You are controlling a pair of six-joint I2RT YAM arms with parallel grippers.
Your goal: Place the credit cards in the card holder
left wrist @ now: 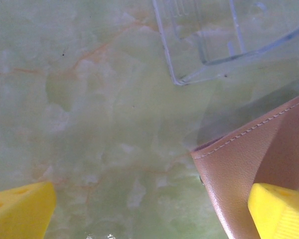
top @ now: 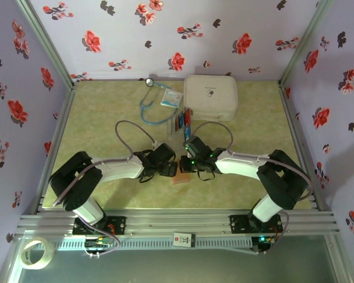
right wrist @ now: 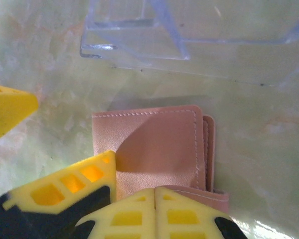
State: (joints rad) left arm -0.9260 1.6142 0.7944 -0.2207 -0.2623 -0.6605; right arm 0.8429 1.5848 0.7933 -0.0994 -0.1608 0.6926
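Observation:
The tan-brown card holder (right wrist: 154, 144) (top: 180, 178) lies flat on the green table, between both grippers. My right gripper (right wrist: 155, 193) is shut, its yellow fingertips pressed together over the holder's near edge, where a loose flap sticks out; nothing shows between them. My left gripper (left wrist: 149, 214) is open: one finger (left wrist: 281, 211) rests over the holder (left wrist: 249, 169), the other (left wrist: 20, 209) is over bare table. In the top view the left gripper (top: 170, 169) and right gripper (top: 187, 164) nearly meet. Blue and red-orange credit cards (top: 182, 122) stand in a clear tray beyond them.
The clear tray (right wrist: 139, 35) sits just past the holder (left wrist: 229, 35). A large white case (top: 210, 97), a white-and-blue packet (top: 171, 99) and a blue stethoscope (top: 155, 105) lie at the back. Flowered walls close in three sides.

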